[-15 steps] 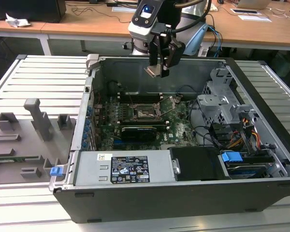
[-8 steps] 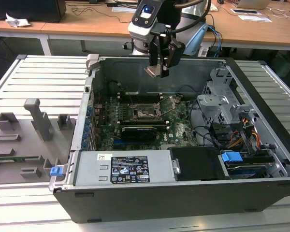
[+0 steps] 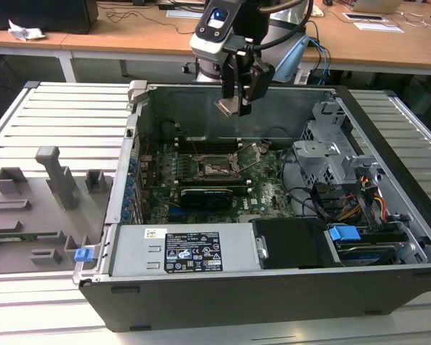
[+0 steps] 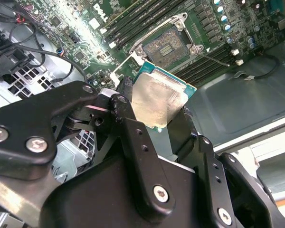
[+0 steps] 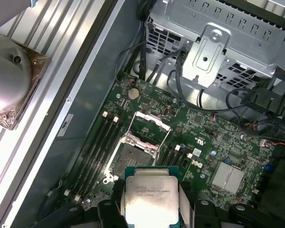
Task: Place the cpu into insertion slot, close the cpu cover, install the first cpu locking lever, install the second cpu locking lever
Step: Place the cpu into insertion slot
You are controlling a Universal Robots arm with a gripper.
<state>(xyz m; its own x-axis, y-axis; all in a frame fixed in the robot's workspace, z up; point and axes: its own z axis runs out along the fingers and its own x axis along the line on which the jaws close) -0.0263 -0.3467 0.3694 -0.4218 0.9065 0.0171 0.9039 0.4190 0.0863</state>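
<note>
Gripper (image 3: 235, 106) hung over the open computer case (image 3: 273, 302), fingers (image 4: 129, 129) pinching the cpu (image 4: 156, 100) by opposite edges. Cpu was held in the air, tilted, well above the motherboard (image 3: 269, 195). Insertion slot (image 5: 128, 160) lay bare beneath it, cpu cover (image 5: 151, 116) swung open.

Between the fingers (image 3: 261, 80): cpu (image 3: 228, 106), clamped, above the open computer case (image 3: 237, 295). Below the fingers, well apart: insertion slot (image 3: 217, 167), on the motherboard (image 3: 273, 194) at the case floor. In the first wrist view the cpu cover (image 5: 147, 115) stands raised just beside the slot. Below too, near the slot: graphics card (image 3: 210, 194). Lower, to the exterior view's right of the fingers: drive cage (image 3: 330, 151). The case rests on the desk (image 3: 65, 115).
</note>
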